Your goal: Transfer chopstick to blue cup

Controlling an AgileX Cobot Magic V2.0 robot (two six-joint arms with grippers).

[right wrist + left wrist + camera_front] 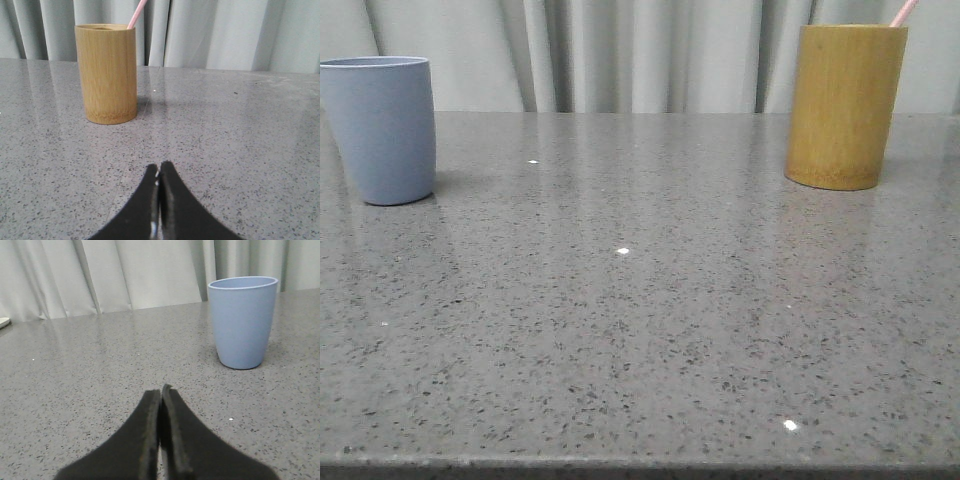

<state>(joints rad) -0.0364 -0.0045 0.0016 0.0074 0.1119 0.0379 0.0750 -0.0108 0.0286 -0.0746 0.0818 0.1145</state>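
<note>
In the left wrist view we see the left gripper (161,395) with its jaws clenched together and nothing between them; it hangs low over the grey speckled surface (100,370), and the blue cup (242,322) stands upright a little ahead of it. The right gripper (159,170) is the same: its jaws are pressed tight on nothing, low over the surface, with the bamboo holder (106,72) standing ahead of it. We judge that both arms wait in a resting pose and the task is not yet begun.

The chopstick (138,13) stands in the bamboo holder and leans against its rim, so only its pink upper end comes out above the rim. This is why a grasp from above seems the sensible one: the holder's wall hides the rest. In the front view the blue cup stands at the left and the holder at the right, well apart. The right arm is the one near the chopstick, so we think it should open and take the pink tip.
</note>
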